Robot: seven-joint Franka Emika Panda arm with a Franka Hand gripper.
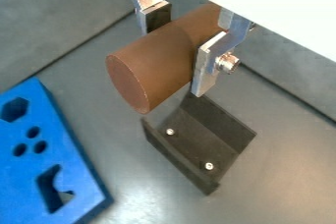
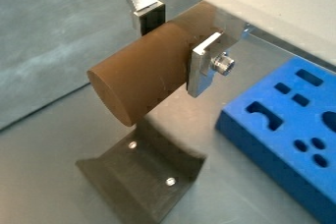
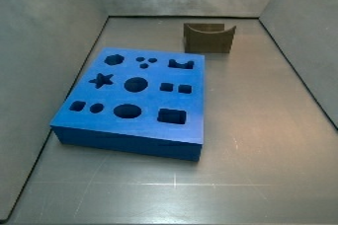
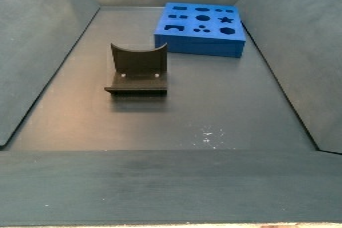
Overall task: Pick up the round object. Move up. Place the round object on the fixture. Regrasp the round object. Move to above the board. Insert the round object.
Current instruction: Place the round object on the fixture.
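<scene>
Holding the peg (image 1: 155,66) clamped in the gripper (image 1: 184,41) above the fixture (image 1: 199,138); placing, regrasping, board (image 1: 46,159) insertion are pending.

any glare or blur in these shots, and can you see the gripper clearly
In both wrist views the gripper holding the round object is sharp, its upper body pale. In a side view the floor shows glare specks, and the peg is a blurry blob at the top edge.

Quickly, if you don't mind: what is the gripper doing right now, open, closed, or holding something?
Gripper: closed on the round wooden peg, held in the air above the fixture in both wrist views.
</scene>
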